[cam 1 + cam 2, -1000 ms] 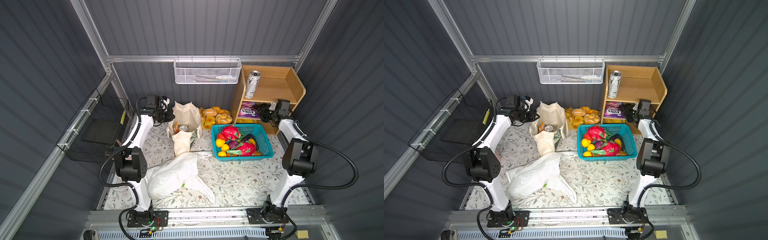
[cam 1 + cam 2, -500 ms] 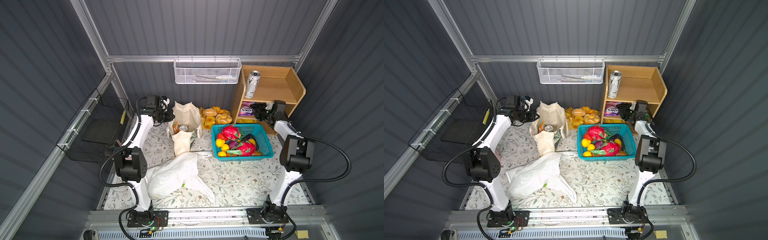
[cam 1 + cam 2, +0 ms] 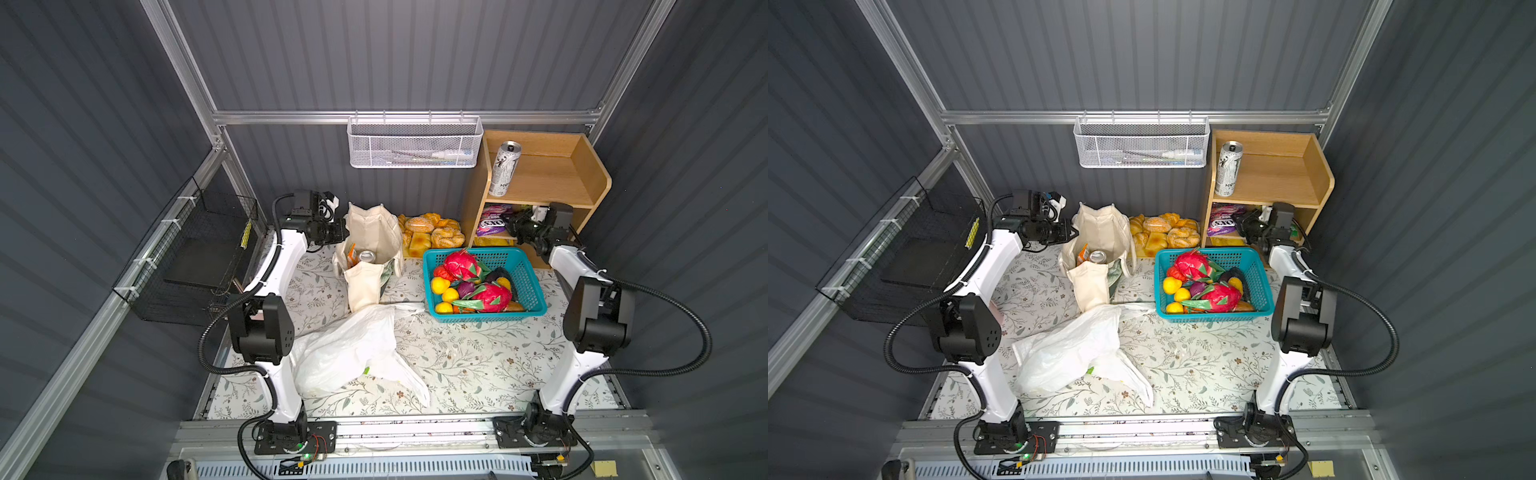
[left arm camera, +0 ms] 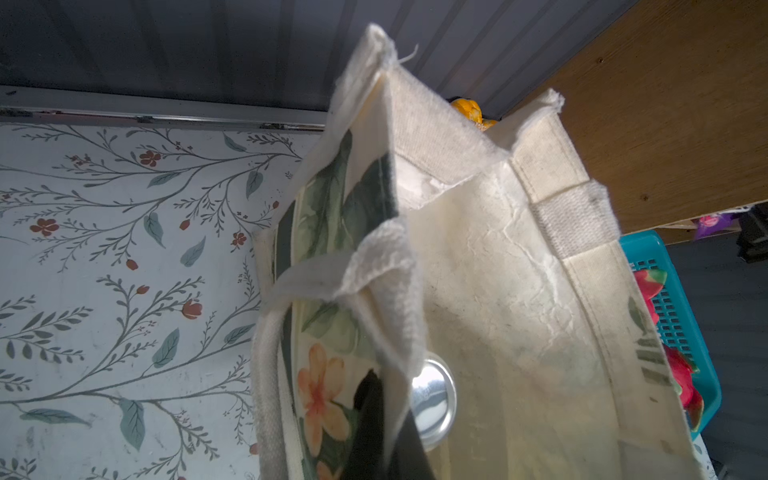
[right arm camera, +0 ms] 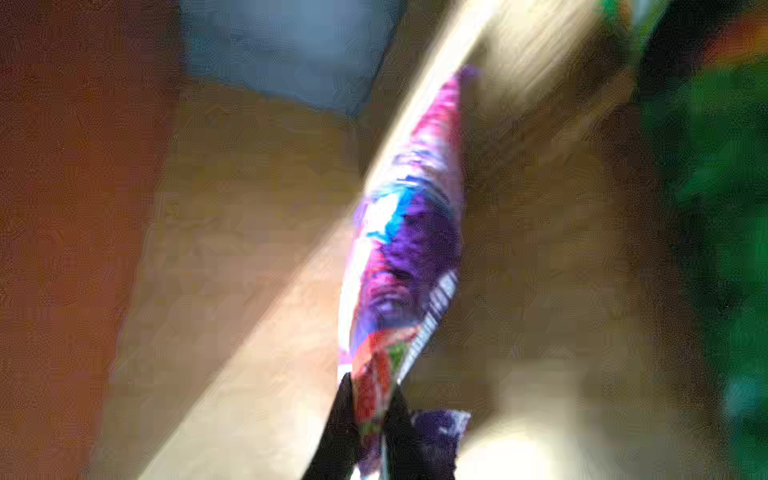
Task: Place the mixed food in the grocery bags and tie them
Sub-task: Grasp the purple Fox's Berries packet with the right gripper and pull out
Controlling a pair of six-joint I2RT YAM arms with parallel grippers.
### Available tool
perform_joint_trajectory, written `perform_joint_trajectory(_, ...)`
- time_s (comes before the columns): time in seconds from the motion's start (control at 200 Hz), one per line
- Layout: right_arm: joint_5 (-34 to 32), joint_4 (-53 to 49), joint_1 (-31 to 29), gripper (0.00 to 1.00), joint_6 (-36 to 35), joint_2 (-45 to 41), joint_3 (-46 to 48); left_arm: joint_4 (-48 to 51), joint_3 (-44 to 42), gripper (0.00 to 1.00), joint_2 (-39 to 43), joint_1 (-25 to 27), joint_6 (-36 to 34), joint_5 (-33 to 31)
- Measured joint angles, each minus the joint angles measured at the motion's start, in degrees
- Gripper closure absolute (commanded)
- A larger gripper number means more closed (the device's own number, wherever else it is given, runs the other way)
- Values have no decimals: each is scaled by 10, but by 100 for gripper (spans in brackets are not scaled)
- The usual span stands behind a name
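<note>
The cream canvas tote [image 3: 365,286] stands open at the back of the table, with a silver can top [image 4: 432,399] and an orange packet [image 3: 352,253] inside it. My left gripper [image 4: 384,399] is shut on the tote's rim, holding that side up [image 3: 343,235]. A white plastic carrier [image 3: 349,353] lies crumpled in front of the tote. My right gripper [image 5: 372,399] reaches into the lower shelf and is shut on the edge of the purple FOX'S pouch [image 3: 492,222]. A yellow packet [image 3: 490,241] lies under the pouch. The tall silver-white can [image 3: 504,168] stands on the upper shelf.
The wooden shelf unit [image 3: 582,174] fills the back right corner. A teal basket [image 3: 486,318] of fruit sits in front of it. Bread rolls [image 3: 432,232] lie between the tote and the shelf. A white mesh basket [image 3: 415,145] hangs on the back wall, a black wire basket [image 3: 195,257] on the left.
My right gripper moved further into the lower shelf and closed on the purple pouch. The left arm and the tote have not moved.
</note>
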State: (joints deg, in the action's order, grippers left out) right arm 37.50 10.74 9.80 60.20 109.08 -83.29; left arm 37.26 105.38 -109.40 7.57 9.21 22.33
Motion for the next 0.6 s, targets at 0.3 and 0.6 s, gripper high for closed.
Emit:
perform_joint_trajectory(0.3,23,12,10,100,22,-147,134,0,0,100,0,0,0,-3)
perform_joint_trajectory(0.6,32,-27,10,100,15,-354,235,0,0,100,0,0,0,-5)
